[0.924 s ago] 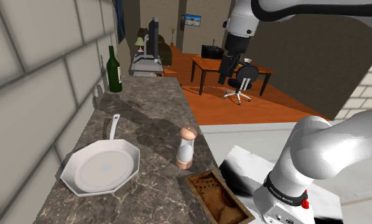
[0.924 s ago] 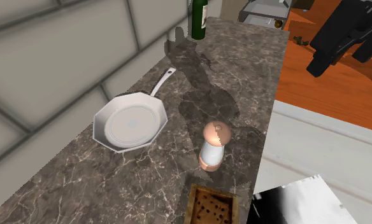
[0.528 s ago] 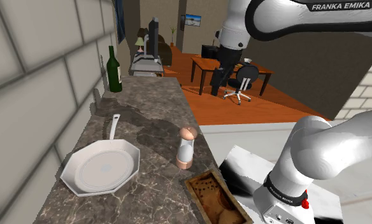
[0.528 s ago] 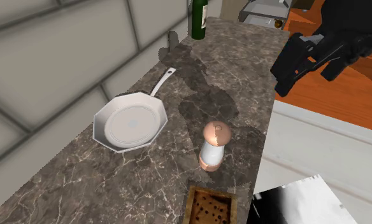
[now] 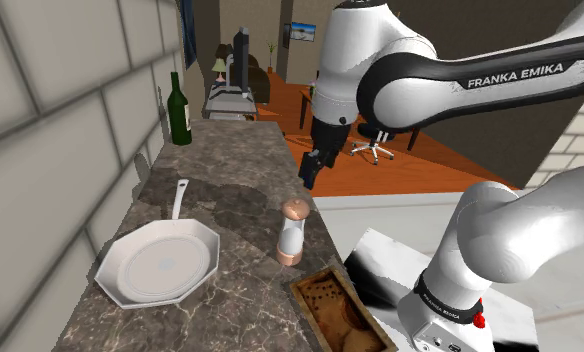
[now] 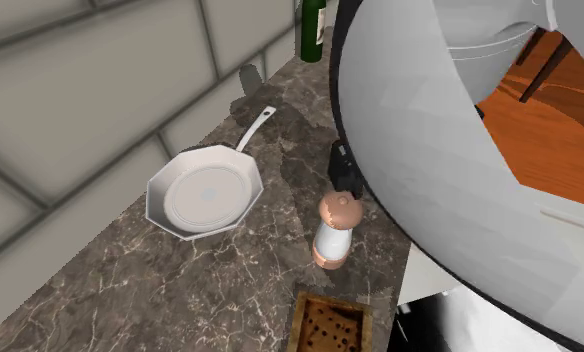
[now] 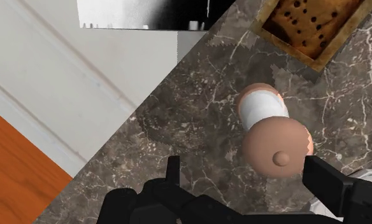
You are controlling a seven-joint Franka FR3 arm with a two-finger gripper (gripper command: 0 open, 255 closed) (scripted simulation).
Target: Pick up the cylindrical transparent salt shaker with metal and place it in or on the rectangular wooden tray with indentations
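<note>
The salt shaker (image 5: pixel 292 232) (image 6: pixel 337 230) (image 7: pixel 267 127) stands upright on the dark marble counter, with a whitish body and a copper-coloured cap and base. The wooden tray (image 5: pixel 315 274) (image 6: pixel 330 298) (image 7: pixel 286 46) with small indentations lies just in front of it at the counter's near end. My gripper (image 5: pixel 309 176) (image 6: pixel 342 172) (image 7: pixel 255 184) hangs open a little above and behind the shaker. In the wrist view the cap lies between the fingers, nearer one of them, and neither touches it.
A white octagonal frying pan (image 5: pixel 160 262) (image 6: pixel 205 195) lies on the counter beside the tiled wall. A green wine bottle (image 5: pixel 180 110) (image 6: pixel 312 25) stands at the far end. The counter edge runs close beside the shaker, with pale and orange floor below.
The arm has swung down from over the orange floor toward the counter, and the gripper now hangs close above the shaker. Shaker, tray and pan have not moved.
</note>
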